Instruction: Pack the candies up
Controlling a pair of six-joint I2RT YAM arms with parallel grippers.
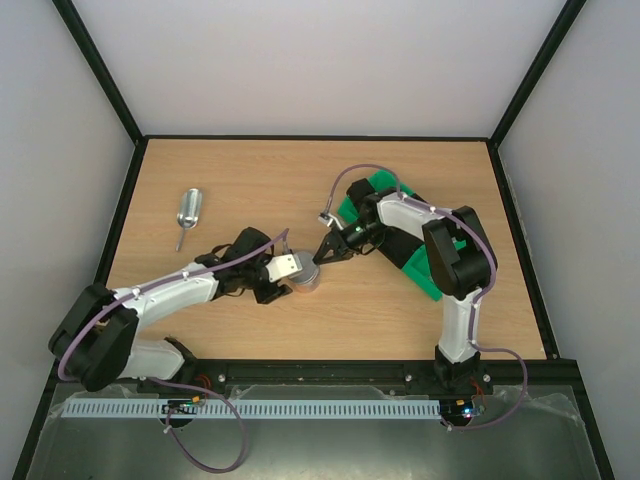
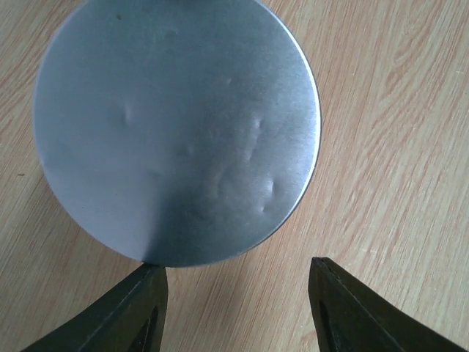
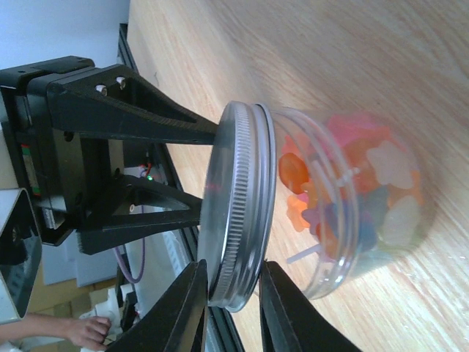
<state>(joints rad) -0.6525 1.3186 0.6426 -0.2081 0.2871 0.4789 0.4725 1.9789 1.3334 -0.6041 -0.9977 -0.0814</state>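
Note:
A clear jar [image 1: 306, 280] stands on the wooden table between both arms. Through its wall [image 3: 366, 198] I see the candies [image 3: 352, 176], small orange, pink, pale and blue sweets. A round metal lid [image 3: 234, 213] sits on the jar's mouth, and its flat top [image 2: 176, 125] fills the left wrist view. My right gripper [image 3: 233, 268] is shut on the lid's rim, one finger on each side of its edge. My left gripper [image 2: 236, 264] hangs open just short of the lid, its left fingertip [image 2: 150, 275] at the lid's edge. From the right wrist camera, the left gripper [image 3: 205, 170] reaches the lid's top.
A metal scoop [image 1: 187, 212] lies at the left of the table, away from both arms. Green bins [image 1: 352, 208] sit at the right, mostly under my right arm [image 1: 440, 240]. A black frame [image 1: 320, 370] runs along the near edge.

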